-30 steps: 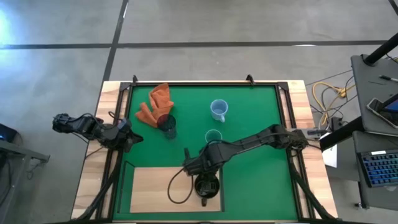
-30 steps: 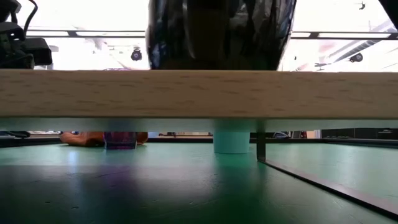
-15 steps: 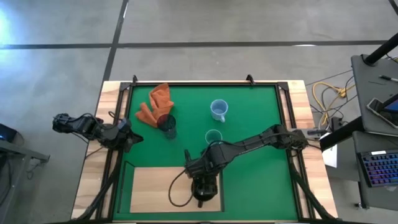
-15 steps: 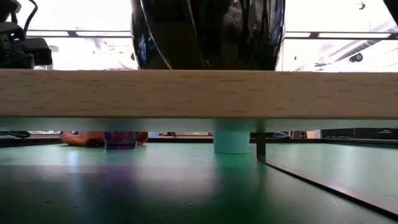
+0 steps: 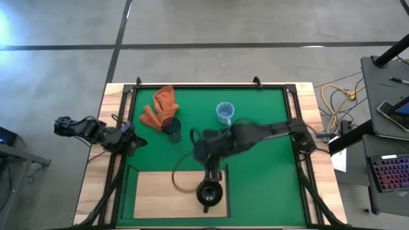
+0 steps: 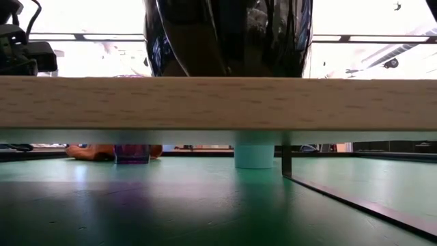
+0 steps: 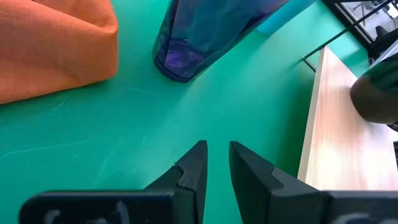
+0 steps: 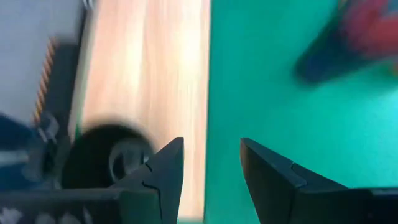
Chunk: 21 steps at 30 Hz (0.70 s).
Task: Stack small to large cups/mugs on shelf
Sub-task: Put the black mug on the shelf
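Observation:
The black mug (image 5: 208, 191) stands upright on its base on the wooden shelf (image 5: 160, 195), near the shelf's right end; in the low view the black mug (image 6: 229, 37) sits on the board (image 6: 218, 102). My right gripper (image 5: 211, 172) is open and empty just beyond the mug, which lies to the left of its fingers in the right wrist view (image 8: 106, 155). The dark purple cup (image 5: 171, 128) and the light blue mug (image 5: 224, 113) stand on the green mat. The right arm covers the teal-green cup. My left gripper (image 5: 131, 142) waits slightly open at the table's left edge.
An orange cloth (image 5: 160, 105) lies at the far left of the mat, touching the purple cup. A dark cable loop (image 5: 182, 184) from the right arm hangs over the shelf. A pale cup (image 6: 254, 154) shows under the shelf in the low view.
My right gripper has drawn back from the black mug toward the table's far edge. The mug shifted a little toward the table's left at first and now stands alone on the shelf.

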Each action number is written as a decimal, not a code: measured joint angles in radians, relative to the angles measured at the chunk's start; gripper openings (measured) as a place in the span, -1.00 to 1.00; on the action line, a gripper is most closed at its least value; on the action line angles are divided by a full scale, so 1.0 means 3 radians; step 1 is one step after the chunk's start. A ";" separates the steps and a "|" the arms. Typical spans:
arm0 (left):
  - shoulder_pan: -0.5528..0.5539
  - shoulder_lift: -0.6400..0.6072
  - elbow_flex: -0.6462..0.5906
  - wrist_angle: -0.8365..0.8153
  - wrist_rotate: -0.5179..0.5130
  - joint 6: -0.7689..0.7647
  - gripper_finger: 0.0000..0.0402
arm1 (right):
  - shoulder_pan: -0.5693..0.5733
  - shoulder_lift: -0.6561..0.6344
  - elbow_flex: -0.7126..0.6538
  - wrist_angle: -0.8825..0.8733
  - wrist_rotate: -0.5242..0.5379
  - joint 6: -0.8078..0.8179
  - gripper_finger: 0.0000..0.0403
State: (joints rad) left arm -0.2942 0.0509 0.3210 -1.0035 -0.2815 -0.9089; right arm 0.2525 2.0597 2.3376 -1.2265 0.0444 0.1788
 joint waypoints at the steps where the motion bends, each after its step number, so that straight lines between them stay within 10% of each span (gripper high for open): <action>1: 0.0001 0.0000 0.0000 -0.0001 0.0000 0.0000 -0.74 | -0.0036 -0.0086 0.0049 0.0072 0.0014 0.0000 -0.25; 7: 0.0001 0.0000 0.0000 0.0000 0.0000 -0.0001 -0.74 | -0.0261 -0.0648 0.0033 0.0470 0.0270 0.0232 -0.27; 16: 0.0001 0.0013 -0.0010 0.0200 -0.0297 -0.0447 -0.74 | -0.0323 -0.0865 0.0026 0.0410 0.1925 0.0728 -0.33; 21: 0.0001 0.0035 -0.0014 0.0442 -0.0507 -0.0823 -0.74 | -0.0387 -0.0718 0.0016 0.0342 0.2025 0.1047 -0.33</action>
State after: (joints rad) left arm -0.2939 0.0613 0.3168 -0.8708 -0.4336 -1.1556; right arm 0.1365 1.8444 2.3425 -1.1238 0.6518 0.4928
